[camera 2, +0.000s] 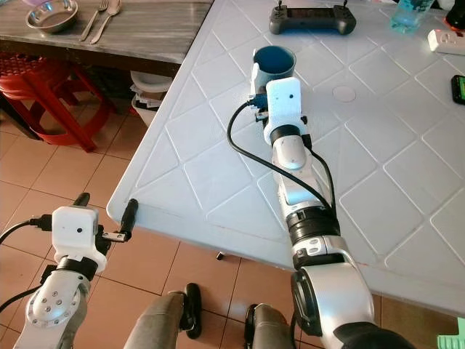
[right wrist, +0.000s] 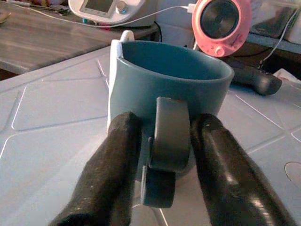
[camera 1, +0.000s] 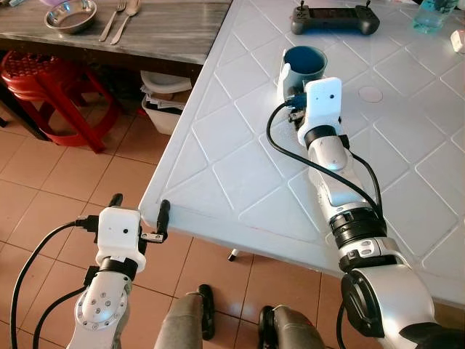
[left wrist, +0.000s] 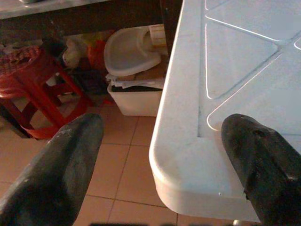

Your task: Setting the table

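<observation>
**Right gripper closes around the mug handle on the white table**

At far left, a red plastic stool (camera 1: pixel 51 87) stands on the tiled floor beneath a grey wooden table (camera 1: pixel 174 33), which carries a steel bowl (camera 1: pixel 70 14), a fork (camera 1: pixel 112 20) and a spoon (camera 1: pixel 125 20). Between the two tables, a white bin (left wrist: pixel 136 92) with a lid resting on top sits on the floor.

The left gripper (camera 1: pixel 139 214) hangs low by the near corner of the white table (camera 1: pixel 218 167), its fingers spread wide with nothing between them; in the left wrist view one finger sits over the floor and the other over the table's rounded corner.

Further right, the right arm stretches out over the white table. The right gripper (right wrist: pixel 164 160) has its two fingers (right wrist: pixel 115 160) set on either side of the handle of the blue mug (camera 1: pixel 304 64), drawn in narrow about it. The mug stands upright on the table, its open mouth up, with a white patch along its side.

Beyond the mug lies a black controller (camera 1: pixel 335 19). A pink round fan (right wrist: pixel 220 21) stands behind it in the right wrist view.
</observation>
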Robot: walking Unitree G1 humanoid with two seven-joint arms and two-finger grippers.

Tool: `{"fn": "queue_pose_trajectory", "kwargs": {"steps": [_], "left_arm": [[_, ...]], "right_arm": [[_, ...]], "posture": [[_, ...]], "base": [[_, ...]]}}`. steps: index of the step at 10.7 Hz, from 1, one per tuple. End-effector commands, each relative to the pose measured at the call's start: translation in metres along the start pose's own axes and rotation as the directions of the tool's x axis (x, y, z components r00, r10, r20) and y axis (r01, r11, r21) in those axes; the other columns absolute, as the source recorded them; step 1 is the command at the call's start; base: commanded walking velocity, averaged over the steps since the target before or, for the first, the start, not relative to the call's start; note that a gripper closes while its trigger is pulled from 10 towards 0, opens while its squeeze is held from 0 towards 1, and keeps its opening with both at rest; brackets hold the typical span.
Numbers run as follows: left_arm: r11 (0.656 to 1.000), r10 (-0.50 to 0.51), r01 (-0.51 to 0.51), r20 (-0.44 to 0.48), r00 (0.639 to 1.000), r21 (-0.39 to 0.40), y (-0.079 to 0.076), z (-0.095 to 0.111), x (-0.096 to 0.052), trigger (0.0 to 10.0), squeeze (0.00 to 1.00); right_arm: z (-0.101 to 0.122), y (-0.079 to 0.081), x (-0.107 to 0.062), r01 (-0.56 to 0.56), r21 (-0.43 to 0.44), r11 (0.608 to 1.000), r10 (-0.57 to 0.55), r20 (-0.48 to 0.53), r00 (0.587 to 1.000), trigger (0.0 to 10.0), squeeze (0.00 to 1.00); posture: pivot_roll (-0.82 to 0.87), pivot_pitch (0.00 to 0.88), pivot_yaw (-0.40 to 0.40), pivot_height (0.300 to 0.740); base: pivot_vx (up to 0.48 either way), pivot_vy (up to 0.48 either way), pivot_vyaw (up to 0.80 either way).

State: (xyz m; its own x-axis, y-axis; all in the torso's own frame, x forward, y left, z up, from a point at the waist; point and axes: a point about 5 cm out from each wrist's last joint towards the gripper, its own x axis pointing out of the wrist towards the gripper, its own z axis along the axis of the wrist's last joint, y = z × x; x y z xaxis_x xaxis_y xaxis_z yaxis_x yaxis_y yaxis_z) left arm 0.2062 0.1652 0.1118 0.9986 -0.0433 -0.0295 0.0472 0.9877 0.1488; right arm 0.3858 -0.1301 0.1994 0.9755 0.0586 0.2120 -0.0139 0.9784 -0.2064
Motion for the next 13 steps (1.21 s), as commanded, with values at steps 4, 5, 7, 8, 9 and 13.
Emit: {"fn": "queue_pose_trajectory", "kwargs": {"steps": [4, 5, 7, 8, 9, 13], "left_arm": [[1.000, 0.004, -0.003, -0.066, 0.998, 0.007, -0.002, -0.013, -0.001, 10.0, 0.00], [1.000, 0.015, -0.015, -0.062, 0.998, 0.005, -0.002, -0.014, 0.001, 10.0, 0.00], [1.000, 0.024, -0.025, -0.064, 0.998, -0.004, -0.004, -0.017, 0.004, 10.0, 0.00], [0.999, 0.041, -0.041, -0.058, 0.997, 0.002, -0.004, -0.016, 0.008, 10.0, 0.00], [0.998, 0.057, -0.058, -0.040, 0.998, -0.004, -0.002, -0.014, 0.015, 10.0, 0.00], [0.991, 0.115, -0.112, 0.029, 0.993, -0.075, 0.005, 0.000, 0.035, 10.0, 0.00]], "right_arm": [[-0.003, -0.002, 0.000, 0.005, 0.034, 0.999, -0.004, -0.017, 1.000, 0.0, 0.00], [-0.009, -0.008, -0.006, 0.009, 0.036, 0.999, -0.009, -0.023, 1.000, 0.0, 0.00], [-0.019, -0.014, -0.020, 0.013, 0.035, 0.999, -0.013, -0.021, 1.000, 0.0, 0.00], [-0.021, -0.016, -0.026, 0.009, 0.036, 0.999, -0.009, -0.008, 1.000, 0.0, 0.00], [-0.019, -0.017, -0.038, -0.016, 0.061, 0.998, 0.015, 0.027, 1.000, 4.9, 0.00], [-0.033, -0.011, -0.095, -0.070, 0.096, 0.993, 0.072, -0.012, 0.997, 10.0, 0.00]], "posture": [[0.12, 0.235, 0.047, 0.740], [0.11, 0.221, 0.041, 0.740], [0.11, 0.184, 0.028, 0.740], [0.10, 0.170, 0.023, 0.740], [0.09, 0.160, 0.020, 0.740], [0.04, 0.071, 0.006, 0.740]], "base": [[0.000, 0.000, 0.00], [0.000, 0.000, 0.00], [0.000, 0.000, 0.00], [0.000, 0.000, 0.00], [0.000, 0.480, 0.00], [0.000, 0.480, 0.00]]}}
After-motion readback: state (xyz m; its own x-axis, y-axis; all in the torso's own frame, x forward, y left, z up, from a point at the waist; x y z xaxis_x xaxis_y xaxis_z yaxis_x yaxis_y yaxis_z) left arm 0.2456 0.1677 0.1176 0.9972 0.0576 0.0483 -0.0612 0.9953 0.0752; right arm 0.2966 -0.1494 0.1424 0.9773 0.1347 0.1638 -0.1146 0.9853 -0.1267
